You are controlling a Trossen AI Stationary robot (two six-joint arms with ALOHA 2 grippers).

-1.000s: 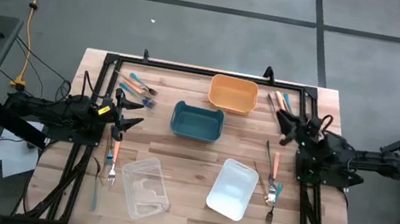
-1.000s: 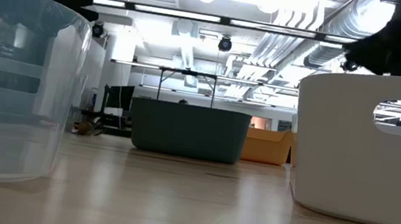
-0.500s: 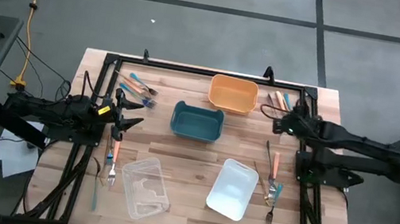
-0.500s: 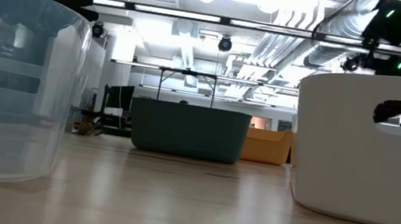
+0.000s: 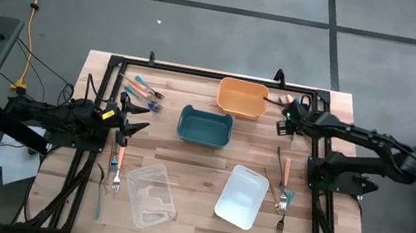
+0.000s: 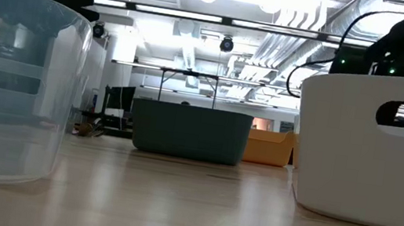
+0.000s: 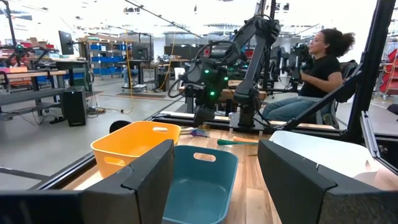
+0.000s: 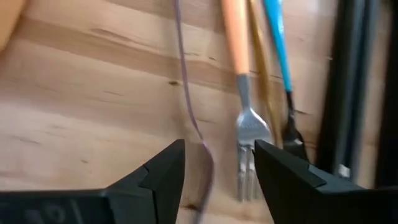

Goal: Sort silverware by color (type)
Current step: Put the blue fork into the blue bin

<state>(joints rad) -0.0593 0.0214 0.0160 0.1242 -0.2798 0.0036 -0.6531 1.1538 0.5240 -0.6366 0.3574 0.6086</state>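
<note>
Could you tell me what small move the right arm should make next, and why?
Probably ease the right gripper down onto the orange-handled fork. Its jaws are open and empty, with the fork's head lying on the wood just ahead of them, beside a gold piece and a blue-handled piece. The left gripper waits open on its own side.

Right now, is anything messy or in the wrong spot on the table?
Yes. All four bins look empty, and the silverware still lies loose on the wood in mixed-color clusters. The clear bin and white bin sit crooked.
</note>
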